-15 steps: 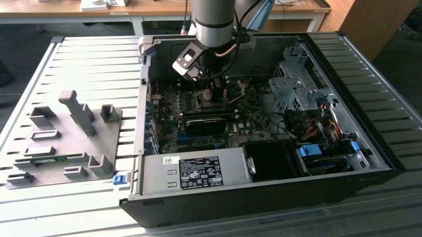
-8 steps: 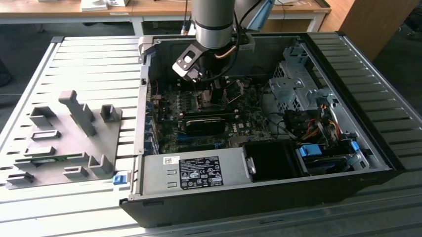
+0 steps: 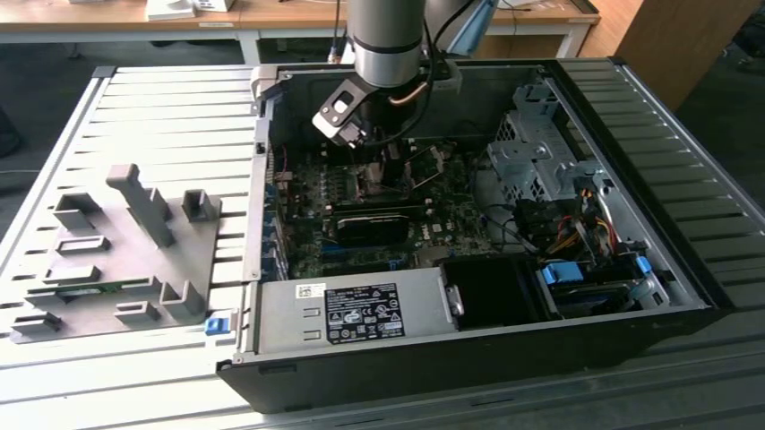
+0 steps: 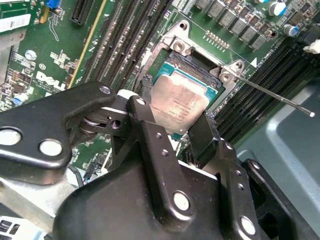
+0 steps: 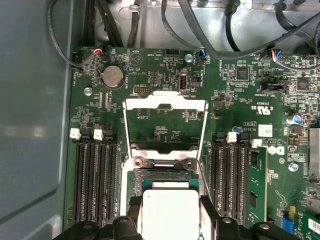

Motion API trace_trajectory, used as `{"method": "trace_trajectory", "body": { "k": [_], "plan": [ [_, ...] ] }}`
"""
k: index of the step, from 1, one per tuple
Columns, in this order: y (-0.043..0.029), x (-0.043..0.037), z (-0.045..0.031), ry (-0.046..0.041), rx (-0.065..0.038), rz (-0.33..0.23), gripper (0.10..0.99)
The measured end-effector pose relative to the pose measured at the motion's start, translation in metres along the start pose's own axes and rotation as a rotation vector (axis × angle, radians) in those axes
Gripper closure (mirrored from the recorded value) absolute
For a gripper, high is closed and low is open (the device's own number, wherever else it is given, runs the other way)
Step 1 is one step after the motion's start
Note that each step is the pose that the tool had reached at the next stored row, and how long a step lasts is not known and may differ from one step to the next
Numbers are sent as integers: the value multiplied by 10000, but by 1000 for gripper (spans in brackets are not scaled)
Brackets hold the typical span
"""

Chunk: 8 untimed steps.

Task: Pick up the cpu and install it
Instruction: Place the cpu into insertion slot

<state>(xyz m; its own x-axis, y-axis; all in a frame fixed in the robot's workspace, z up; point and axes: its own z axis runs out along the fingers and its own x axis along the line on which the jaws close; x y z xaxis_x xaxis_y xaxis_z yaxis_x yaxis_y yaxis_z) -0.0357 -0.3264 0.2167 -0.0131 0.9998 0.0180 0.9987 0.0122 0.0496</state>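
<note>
My gripper (image 4: 171, 117) is clamped on the cpu (image 4: 181, 100) by opposite edges; the cpu lies over the socket (image 4: 181, 47); whether seated, I cannot tell.

1. The arm (image 3: 389, 40) comes down almost upright from the top of the exterior view, its grey cylindrical last link pointing straight downward.
2. At the wrist, a black and silver block (image 3: 339, 112) juts out at a tilt toward the exterior view's left.
3. Below the wrist hangs the gripper (image 4: 170, 117), aimed downward. The second wrist view shows its black linkage bars joined by silver pivot pins.
4. Its two black fingers (image 4: 150, 145) stand nearly parallel and are drawn in on opposite edges of the cpu (image 4: 180, 102).
5. In the first wrist view the fingertips (image 5: 134, 202) flank the chip, which is held flat with its metal top up.
</note>
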Motion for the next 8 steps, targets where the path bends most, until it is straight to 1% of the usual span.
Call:
{"method": "trace_trajectory", "body": {
  "k": [8],
  "plan": [
    [-2, 10, 50, -7, -4, 181, 545]
  ]
}}
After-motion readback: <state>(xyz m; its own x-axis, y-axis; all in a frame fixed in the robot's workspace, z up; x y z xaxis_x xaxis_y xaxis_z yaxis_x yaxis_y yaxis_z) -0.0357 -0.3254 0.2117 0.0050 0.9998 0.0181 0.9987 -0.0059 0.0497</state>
